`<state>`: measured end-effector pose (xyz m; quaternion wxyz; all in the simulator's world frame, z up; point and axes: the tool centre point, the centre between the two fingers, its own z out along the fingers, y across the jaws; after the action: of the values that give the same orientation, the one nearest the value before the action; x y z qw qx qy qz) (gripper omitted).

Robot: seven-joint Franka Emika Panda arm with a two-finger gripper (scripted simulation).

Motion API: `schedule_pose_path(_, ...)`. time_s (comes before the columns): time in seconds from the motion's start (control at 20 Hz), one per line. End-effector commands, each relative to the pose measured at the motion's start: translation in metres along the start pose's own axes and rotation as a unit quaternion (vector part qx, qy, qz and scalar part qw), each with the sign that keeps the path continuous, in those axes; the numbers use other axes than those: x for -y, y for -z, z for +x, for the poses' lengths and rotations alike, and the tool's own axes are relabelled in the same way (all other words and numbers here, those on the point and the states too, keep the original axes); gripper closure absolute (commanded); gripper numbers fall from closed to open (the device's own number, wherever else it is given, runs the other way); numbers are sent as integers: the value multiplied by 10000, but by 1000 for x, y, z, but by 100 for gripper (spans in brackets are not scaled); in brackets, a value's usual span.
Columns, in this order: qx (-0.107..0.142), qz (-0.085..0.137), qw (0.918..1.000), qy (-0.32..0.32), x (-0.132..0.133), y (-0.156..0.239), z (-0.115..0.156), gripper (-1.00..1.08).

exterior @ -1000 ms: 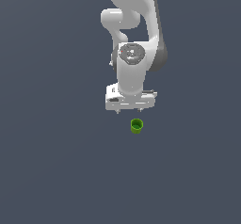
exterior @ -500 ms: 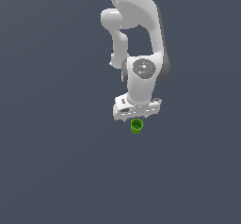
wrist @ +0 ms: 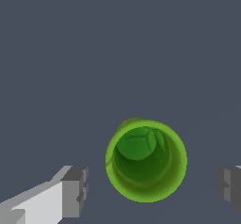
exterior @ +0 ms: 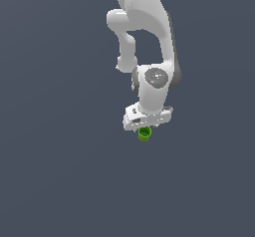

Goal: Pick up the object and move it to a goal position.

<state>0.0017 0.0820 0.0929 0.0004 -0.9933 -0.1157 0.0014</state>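
The cup sat on the grey floor directly under the gripper, at about 6 o'clock from the white hand in the exterior view, its upper part partly hidden by the hand. In the wrist view the cup lay between the 2 fingers, nearer neither by much, with clear floor showing on both sides of it; no pad touched its wall. The gripper stood wide open, the gap well broader than the cup, and it held nothing. The cup stood upright, its long axis vertical, the hollow mouth facing up toward the wrist camera, so that the round rim and the smaller round bottom inside both showed. The inner bottom appeared shifted toward 11 o'clock within the rim, as the camera looked down slightly off the cup's axis. There was 1 cup, 1 arm and 1 gripper with 2 fingers.
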Motion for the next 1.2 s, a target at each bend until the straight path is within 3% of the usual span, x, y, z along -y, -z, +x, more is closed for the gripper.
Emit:
schedule_pose_path(0.0, 0, 0, 10000, -1, 0, -3, 0, -92)
schedule_pose_path(0.7, -13, -5, 10000, 18, 0, -51, 1, -92)
schedule_pose_path(0.75, -13, -5, 10000, 18, 0, -51, 1, 108)
schedule_pose_path(1.15, -13, -5, 10000, 18, 0, -51, 1, 108)
